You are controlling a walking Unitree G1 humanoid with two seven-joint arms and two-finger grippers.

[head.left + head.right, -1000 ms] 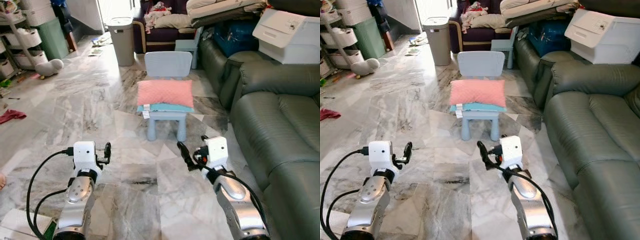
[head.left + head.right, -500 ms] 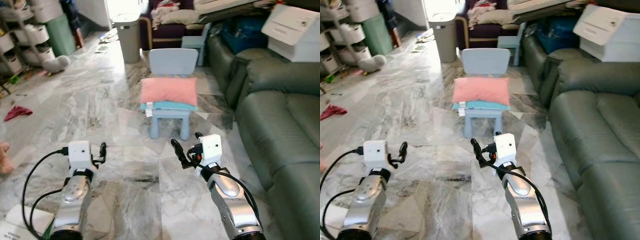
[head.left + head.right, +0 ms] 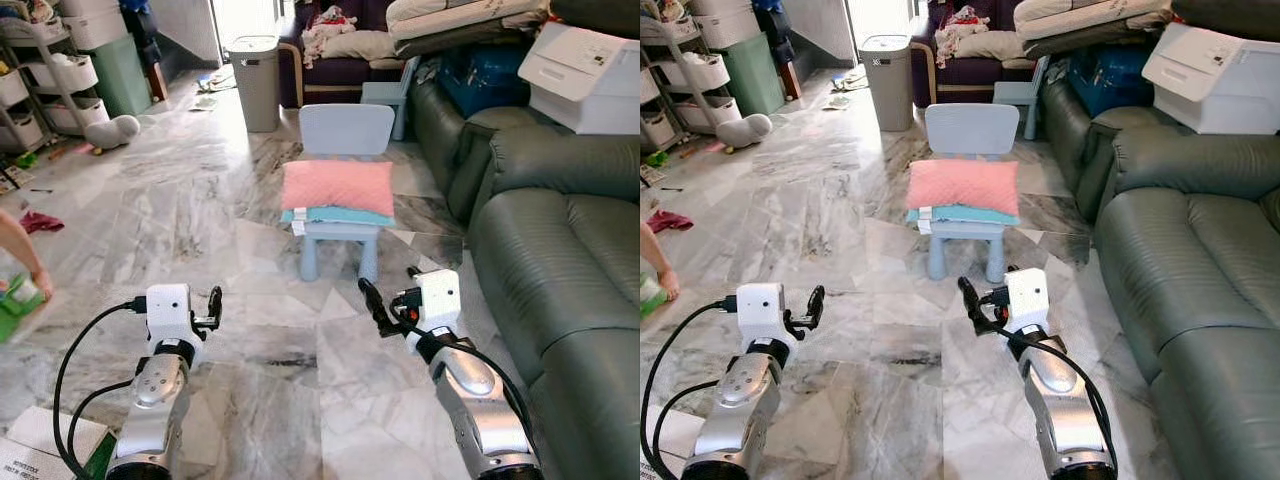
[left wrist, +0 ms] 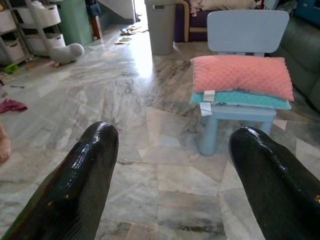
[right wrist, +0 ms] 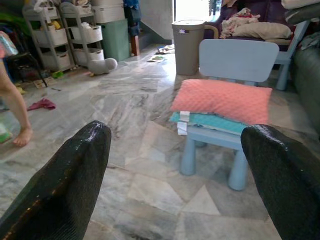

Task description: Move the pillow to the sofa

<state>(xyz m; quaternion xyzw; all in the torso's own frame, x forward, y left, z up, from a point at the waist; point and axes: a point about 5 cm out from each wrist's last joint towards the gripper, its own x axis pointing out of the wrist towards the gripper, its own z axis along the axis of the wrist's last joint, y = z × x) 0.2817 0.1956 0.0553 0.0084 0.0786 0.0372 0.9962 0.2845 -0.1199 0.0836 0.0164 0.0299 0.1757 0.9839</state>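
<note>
A pink pillow [image 3: 338, 187] lies on top of a teal pillow [image 3: 340, 216] on the seat of a small light-blue chair [image 3: 347, 128], straight ahead on the marble floor. The dark green sofa [image 3: 560, 250] runs along the right side. Both arms are raised in front of me, short of the chair. My left gripper [image 3: 207, 308] is open and holds nothing. My right gripper [image 3: 386, 285] is open too and nearer the chair. In the wrist views the chair and pillows sit between the spread black fingertips [image 4: 100, 135] [image 5: 95, 132].
A grey bin [image 3: 257, 68] stands behind the chair. A white box [image 3: 585, 72] rests on the sofa's far end, beside stacked bedding. Shelves [image 3: 60, 75] line the left wall. A person's leg stands at the left edge near a red cloth [image 3: 40, 220].
The camera has swayed slightly. A person's leg has come into view at the left edge. Both grippers stay open and the pillow has not moved.
</note>
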